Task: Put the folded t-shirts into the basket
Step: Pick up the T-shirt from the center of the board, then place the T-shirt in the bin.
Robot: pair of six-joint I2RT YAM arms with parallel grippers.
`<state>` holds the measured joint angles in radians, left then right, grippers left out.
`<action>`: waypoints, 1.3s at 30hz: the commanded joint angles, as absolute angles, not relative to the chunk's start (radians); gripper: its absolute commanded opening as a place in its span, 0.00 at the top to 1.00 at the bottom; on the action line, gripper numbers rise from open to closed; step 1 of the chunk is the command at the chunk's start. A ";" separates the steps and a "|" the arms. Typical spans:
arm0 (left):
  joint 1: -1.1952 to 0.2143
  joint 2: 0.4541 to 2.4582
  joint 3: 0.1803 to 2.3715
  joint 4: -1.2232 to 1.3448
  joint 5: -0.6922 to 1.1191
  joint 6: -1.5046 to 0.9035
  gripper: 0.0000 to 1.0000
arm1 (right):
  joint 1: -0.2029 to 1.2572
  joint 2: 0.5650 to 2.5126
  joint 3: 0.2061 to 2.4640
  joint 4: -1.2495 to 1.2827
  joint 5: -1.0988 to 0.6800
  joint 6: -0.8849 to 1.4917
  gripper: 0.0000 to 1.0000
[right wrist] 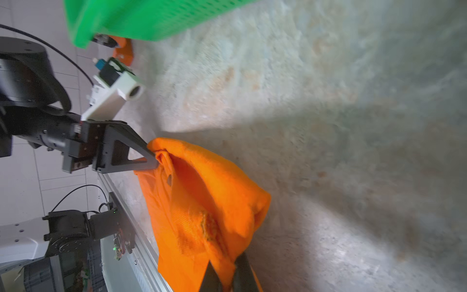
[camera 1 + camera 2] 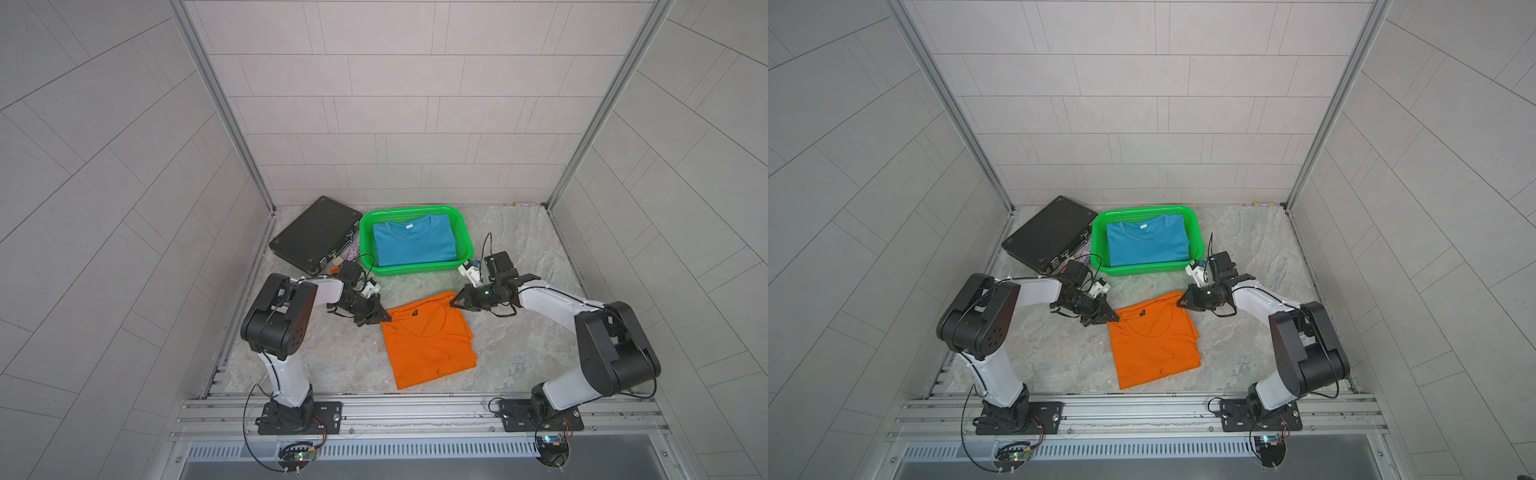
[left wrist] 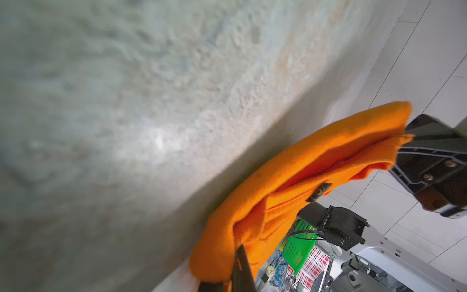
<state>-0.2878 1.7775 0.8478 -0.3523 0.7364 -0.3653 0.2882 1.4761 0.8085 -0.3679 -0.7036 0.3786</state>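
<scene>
Status: left tool (image 2: 387, 319) and right tool (image 2: 454, 302) are each pinching shut on a far corner of the orange t-shirt (image 2: 432, 349), lying on the tabletop (image 2: 523, 332); basket (image 2: 415, 271) is sitting straight beyond that edge, teal t-shirt (image 2: 415, 247) inside.

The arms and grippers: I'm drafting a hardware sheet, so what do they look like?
The left arm and right arm are white-shelled with bulky black joints and thin black cables. The left gripper and right gripper are black, with triangular open-frame fingers and a white camera mount.
</scene>
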 commanded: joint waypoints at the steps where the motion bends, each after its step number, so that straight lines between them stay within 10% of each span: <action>1: -0.276 1.694 0.830 -0.420 0.746 -0.312 1.00 | 0.313 1.407 0.815 -0.332 -0.701 0.395 1.00; 19: -0.255 1.510 1.129 -0.708 0.784 -0.288 1.00 | 0.341 1.250 1.012 -0.365 -0.657 0.402 1.00; 39: -0.253 1.801 1.788 -0.822 0.520 -0.102 1.00 | 0.202 1.607 1.465 -0.346 -0.598 0.392 1.00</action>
<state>-0.2573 1.7359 1.7298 -0.7891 0.5613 -0.1631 0.2123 1.5696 1.4048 -0.3752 -0.5938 0.3870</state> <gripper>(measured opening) 0.069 0.075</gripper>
